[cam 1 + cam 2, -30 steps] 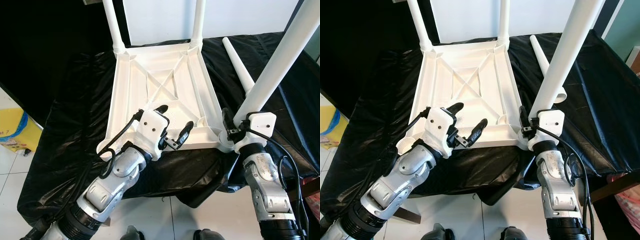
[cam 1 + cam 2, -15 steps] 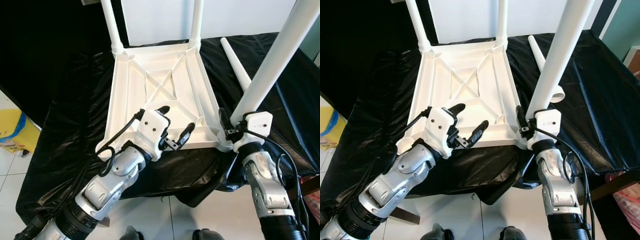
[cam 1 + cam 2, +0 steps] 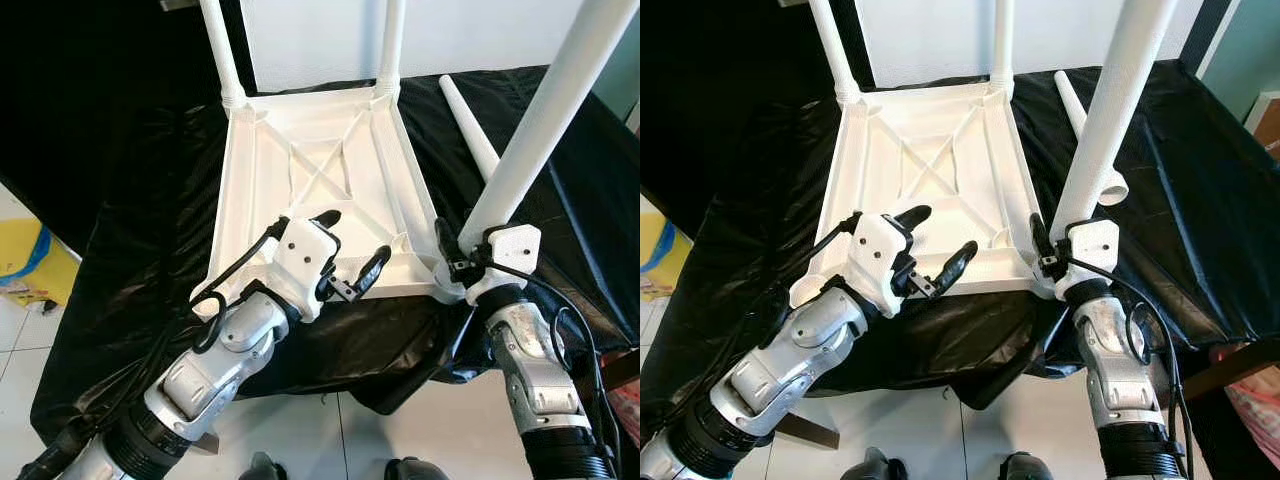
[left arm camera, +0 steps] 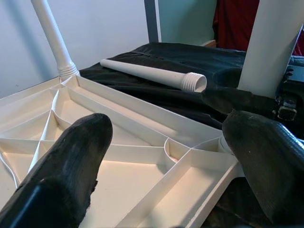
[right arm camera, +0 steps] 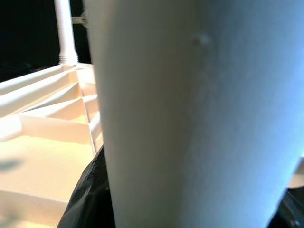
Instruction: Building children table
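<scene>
Right end effector (image 3: pixel 1050 250) apparently grips table leg (image 3: pixel 1110 110); left end effector (image 3: pixel 935 245) spread.

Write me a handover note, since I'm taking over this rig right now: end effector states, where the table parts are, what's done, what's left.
Left end effector: open, hovering over the near edge of the upside-down tabletop.
Right end effector: shut on the third leg, held at the near right corner socket.
Done: two far legs stand in their sockets.
Left: whether the third leg is fully seated cannot be told; the fourth leg lies loose on the black cloth, and the near left corner has no leg yet.
</scene>
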Tool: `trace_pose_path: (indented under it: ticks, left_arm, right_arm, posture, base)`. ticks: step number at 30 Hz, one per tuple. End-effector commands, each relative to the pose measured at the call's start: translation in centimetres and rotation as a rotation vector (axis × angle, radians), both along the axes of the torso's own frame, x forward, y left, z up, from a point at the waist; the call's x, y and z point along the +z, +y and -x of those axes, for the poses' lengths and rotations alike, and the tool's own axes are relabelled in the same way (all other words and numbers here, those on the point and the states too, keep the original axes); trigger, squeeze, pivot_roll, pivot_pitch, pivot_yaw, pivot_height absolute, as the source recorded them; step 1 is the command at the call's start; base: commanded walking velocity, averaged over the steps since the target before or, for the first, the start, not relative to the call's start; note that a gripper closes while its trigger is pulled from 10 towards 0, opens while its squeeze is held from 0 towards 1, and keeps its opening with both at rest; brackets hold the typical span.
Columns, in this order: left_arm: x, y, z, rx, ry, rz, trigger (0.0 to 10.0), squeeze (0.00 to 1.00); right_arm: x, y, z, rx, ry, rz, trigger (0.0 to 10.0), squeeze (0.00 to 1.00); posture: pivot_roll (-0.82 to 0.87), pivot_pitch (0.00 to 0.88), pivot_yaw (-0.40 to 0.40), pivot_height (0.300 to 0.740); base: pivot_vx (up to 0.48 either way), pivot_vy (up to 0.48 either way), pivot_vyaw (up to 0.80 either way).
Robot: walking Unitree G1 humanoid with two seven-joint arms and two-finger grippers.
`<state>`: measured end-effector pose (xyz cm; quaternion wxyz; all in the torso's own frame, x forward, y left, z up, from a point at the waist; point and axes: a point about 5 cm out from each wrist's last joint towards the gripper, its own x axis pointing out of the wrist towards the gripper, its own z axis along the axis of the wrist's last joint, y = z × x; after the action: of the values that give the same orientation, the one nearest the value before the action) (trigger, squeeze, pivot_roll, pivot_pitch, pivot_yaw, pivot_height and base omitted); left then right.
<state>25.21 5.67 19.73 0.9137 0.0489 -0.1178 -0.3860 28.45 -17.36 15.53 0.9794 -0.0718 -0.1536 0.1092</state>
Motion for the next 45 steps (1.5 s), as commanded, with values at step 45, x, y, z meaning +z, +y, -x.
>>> trace_pose_path:
  ticks: [45]
  left_arm:
    - [0.6,-1.2,1.7,-0.376,-0.045,-0.108,10.0,0.0]
  right_arm:
    - [-4.1,-1.5,-0.3,-0.016,0.377,-0.184,10.0,0.0]
  posture:
    - [-0.06,0.123,0.062,0.74]
  base:
    - [0.0,0.0,0.0]
